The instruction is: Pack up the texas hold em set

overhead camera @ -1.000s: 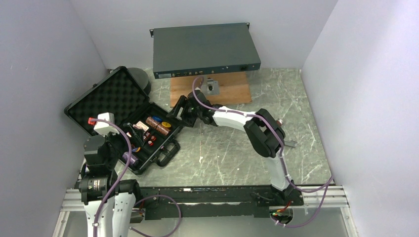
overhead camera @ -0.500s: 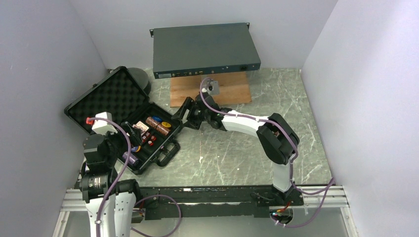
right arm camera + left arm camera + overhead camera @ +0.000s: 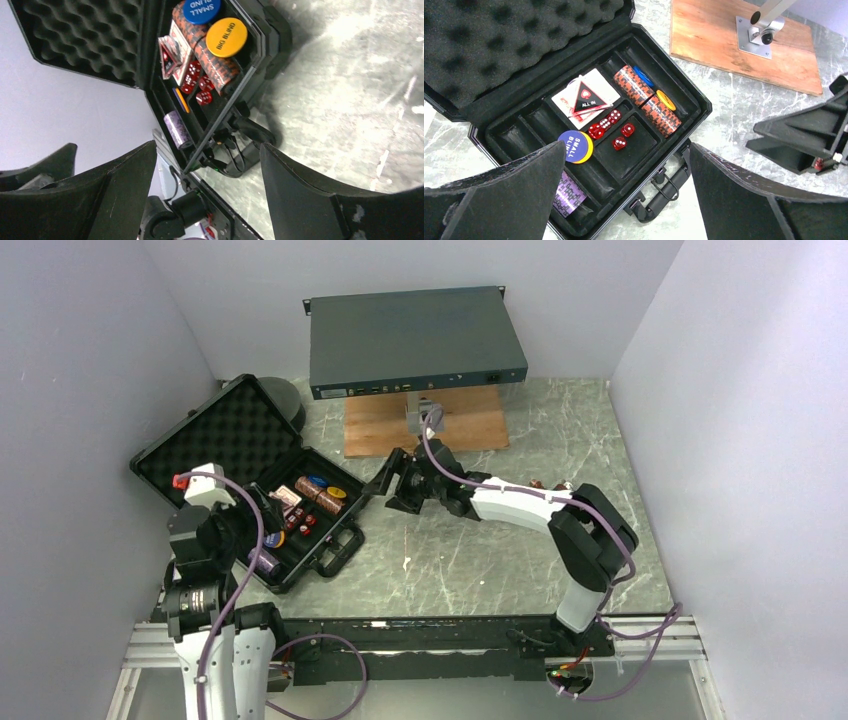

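Both the left end effector (image 3: pixel 258 512) and right end effector (image 3: pixel 388 480) gape empty, one over, one beside the open briefcase (image 3: pixel 702 106) at the tabletop's (image 3: pixel 500 550) left. Closing well likely means pushing its foam lid (image 3: pixel 499 45) from behind, with chip rolls (image 3: pixel 649 100) and dice (image 3: pixel 619 142) seated low.

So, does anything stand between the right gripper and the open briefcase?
Nothing visible does. The open right gripper faces the briefcase, and only bare table shows in the gap between them.
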Tool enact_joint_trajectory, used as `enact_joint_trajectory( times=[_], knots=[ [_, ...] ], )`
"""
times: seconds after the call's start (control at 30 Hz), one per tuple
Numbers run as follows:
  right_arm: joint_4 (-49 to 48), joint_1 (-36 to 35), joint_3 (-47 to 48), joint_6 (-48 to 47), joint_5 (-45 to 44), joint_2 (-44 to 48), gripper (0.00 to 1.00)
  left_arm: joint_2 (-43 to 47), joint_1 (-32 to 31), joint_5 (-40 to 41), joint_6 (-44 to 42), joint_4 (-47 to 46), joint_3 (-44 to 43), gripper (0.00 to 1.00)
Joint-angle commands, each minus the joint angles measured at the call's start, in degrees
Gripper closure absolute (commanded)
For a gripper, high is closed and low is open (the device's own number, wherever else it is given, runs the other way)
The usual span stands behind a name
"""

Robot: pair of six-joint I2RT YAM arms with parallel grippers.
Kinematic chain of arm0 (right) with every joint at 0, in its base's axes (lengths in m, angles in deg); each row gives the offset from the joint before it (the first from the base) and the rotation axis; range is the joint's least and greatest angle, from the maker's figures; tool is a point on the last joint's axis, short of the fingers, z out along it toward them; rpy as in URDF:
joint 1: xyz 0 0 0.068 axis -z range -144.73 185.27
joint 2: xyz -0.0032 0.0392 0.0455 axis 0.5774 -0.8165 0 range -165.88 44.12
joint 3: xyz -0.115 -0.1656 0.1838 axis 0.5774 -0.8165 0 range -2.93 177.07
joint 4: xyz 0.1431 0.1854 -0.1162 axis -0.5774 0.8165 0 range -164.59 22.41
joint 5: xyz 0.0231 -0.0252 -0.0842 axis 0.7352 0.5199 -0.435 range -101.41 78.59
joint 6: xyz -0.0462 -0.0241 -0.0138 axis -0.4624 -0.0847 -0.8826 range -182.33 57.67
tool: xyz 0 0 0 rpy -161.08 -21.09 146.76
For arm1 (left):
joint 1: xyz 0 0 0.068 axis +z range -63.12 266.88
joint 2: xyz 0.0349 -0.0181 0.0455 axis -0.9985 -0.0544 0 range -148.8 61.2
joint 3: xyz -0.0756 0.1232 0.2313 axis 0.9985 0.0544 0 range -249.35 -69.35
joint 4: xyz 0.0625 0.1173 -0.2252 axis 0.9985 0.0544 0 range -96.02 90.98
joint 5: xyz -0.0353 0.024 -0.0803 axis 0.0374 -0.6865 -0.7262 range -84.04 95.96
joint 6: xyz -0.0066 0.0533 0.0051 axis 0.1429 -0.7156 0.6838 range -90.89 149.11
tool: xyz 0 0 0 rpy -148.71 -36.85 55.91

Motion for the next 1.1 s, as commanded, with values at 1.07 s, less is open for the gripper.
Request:
enact_joint_trajectory(
  times=[1.07],
  knots=[
    [0.2, 1.9, -20.1, -15.4, -4.8, 18.5, 0.23, -40.8, 0.7, 15.8, 3.8, 2.0, -47.3, 0.04]
  ],
)
